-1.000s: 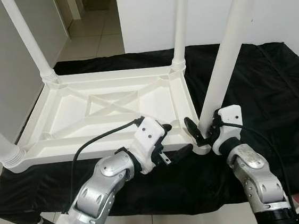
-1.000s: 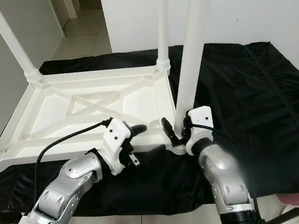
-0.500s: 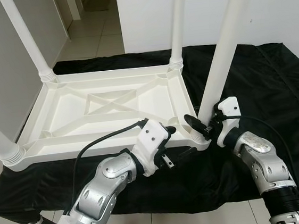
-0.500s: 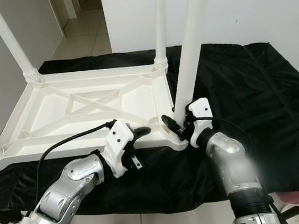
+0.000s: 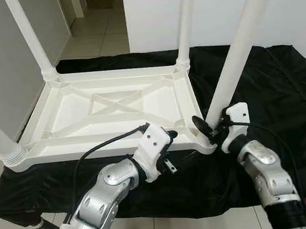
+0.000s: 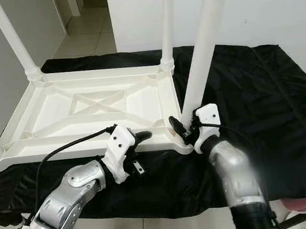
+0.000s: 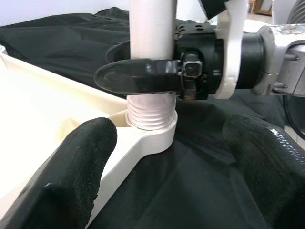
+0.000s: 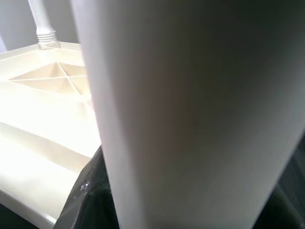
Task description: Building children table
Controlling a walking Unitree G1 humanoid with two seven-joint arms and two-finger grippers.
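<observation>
Lying upside down on a black cloth (image 5: 281,84), the white plastic table (image 5: 113,105) shows its ribbed underside with a crossed brace, and four white legs rise from its corner sockets. The near right leg (image 5: 235,67) leans slightly and its threaded end sits in the corner socket (image 7: 151,136). The right gripper (image 5: 209,127) reaches in from beside that corner, its black fingers (image 7: 138,76) closed around the leg just above the threads. The left gripper (image 5: 170,145) is held low at the table's near edge, just short of the same corner, forearm angled up from below, its fingers (image 7: 71,176) spread apart and holding nothing.
</observation>
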